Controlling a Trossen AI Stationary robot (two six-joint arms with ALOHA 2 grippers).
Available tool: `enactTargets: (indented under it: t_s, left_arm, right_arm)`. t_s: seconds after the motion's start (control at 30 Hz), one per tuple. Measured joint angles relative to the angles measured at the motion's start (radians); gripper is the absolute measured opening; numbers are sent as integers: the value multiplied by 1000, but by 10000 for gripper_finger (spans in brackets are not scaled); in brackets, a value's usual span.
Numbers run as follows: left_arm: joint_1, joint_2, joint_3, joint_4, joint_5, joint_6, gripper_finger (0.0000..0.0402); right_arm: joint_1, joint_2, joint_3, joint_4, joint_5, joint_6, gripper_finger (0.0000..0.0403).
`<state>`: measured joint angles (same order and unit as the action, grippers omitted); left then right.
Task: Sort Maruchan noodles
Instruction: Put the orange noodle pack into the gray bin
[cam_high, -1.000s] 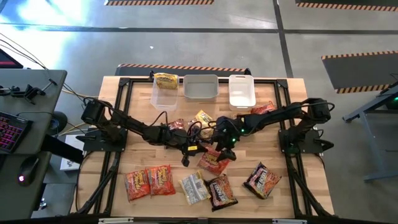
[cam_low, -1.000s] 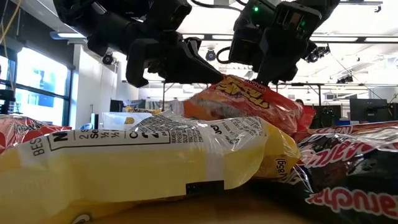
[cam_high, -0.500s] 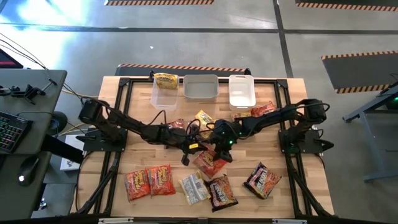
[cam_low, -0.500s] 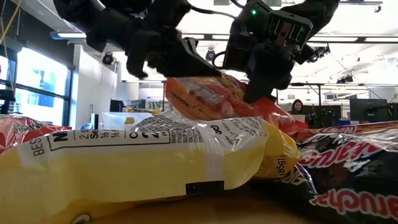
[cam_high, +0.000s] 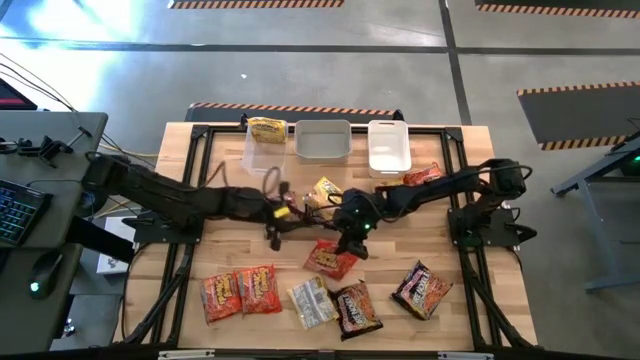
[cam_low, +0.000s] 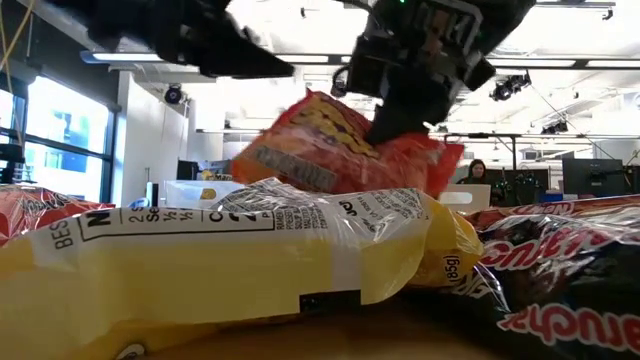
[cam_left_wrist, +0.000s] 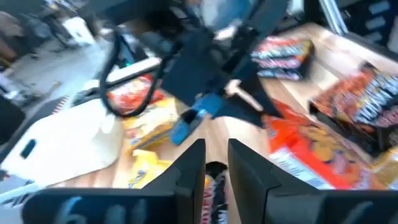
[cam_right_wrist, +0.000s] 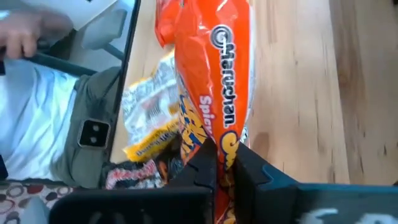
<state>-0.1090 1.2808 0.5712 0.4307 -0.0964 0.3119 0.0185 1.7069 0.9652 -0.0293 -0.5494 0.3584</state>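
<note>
Right fingers (cam_right_wrist: 225, 163) on orange packet (cam_right_wrist: 211, 87) (tubs (cam_high: 322, 140) apart)

3 tubs (cam_high: 323, 141), wooden table (cam_high: 230, 251), keyboard (cam_high: 14, 207)

Two arms meeting over the middle of the table

The right arm reaches in from the right edge, bent at the elbow, its wrist angled down so the right gripper (cam_high: 348, 243) hangs just above the tabletop near the centre; its two dark fingers (cam_right_wrist: 205, 165) are pinched together on the edge of an orange noodle packet (cam_right_wrist: 211, 93), which hangs from them. The left arm stretches high across from the left edge, nearly straight, with the left gripper (cam_high: 274, 235) just beside the right one, its fingers (cam_left_wrist: 193, 163) set slightly apart and holding nothing.
</note>
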Motion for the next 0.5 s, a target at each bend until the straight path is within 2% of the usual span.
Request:
enactTargets:
  t_s: [0.13, 0.27, 0.4, 0.5]
  left_arm:
    - [20, -96, -142, 179, -22, -21, 46]
    - [52, -172, -237, 276, -65, -22, 36]
    - [86, -229, -283, 294, -94, -25, 29]
    - [106, -254, -300, 295, -121, -41, 24]
  right_arm:
    - [-4, 0, 128, -158, 58, -1, 1]
    - [-26, 0, 315, -373, 169, 0, 1]
    - [-82, 0, 528, -564, 326, 32, 0]
    - [-165, -2, 663, -698, 464, 104, 0]
